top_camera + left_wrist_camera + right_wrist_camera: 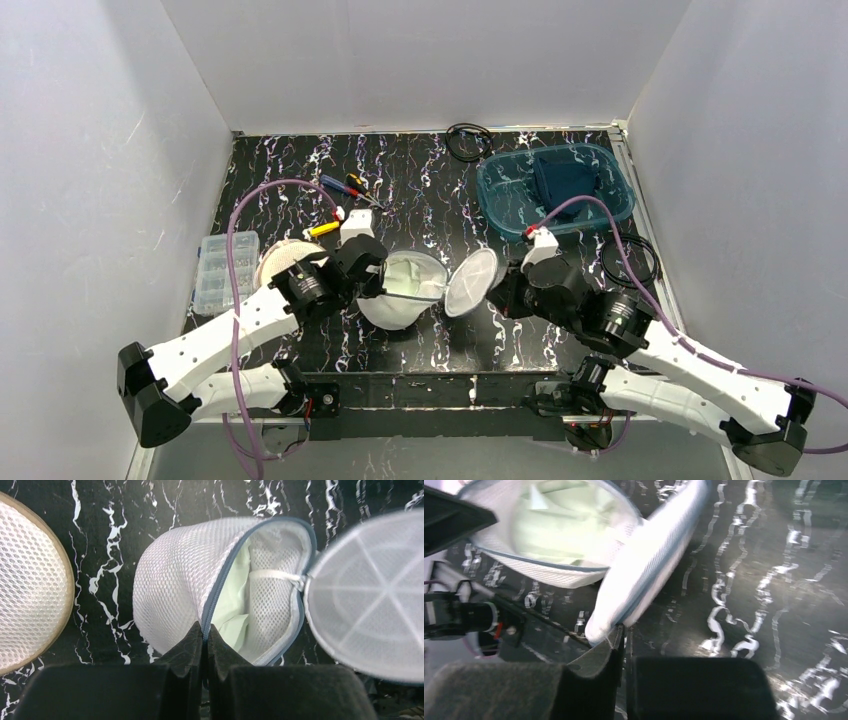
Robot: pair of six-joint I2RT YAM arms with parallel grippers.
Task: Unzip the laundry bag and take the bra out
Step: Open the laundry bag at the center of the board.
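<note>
The laundry bag [400, 305] is a white mesh dome with a grey-blue zipper, lying unzipped in the middle of the table. Its round lid [470, 282] is flipped out to the right. A pale green bra [232, 602] lies inside the bag [175, 575] and also shows in the right wrist view [559, 525]. My left gripper [205, 627] is shut on the zipper edge of the bag's body. My right gripper [624, 630] is shut on the rim of the lid [649, 560], which stands tilted up off the table.
A tan-rimmed mesh dome [285, 262] lies just left of the left gripper. A clear parts box [215, 272] stands at the left edge, with hand tools [345, 190] behind. A teal tub [500, 195] holding dark cloth stands at the back right, with black cable loops [468, 140] nearby.
</note>
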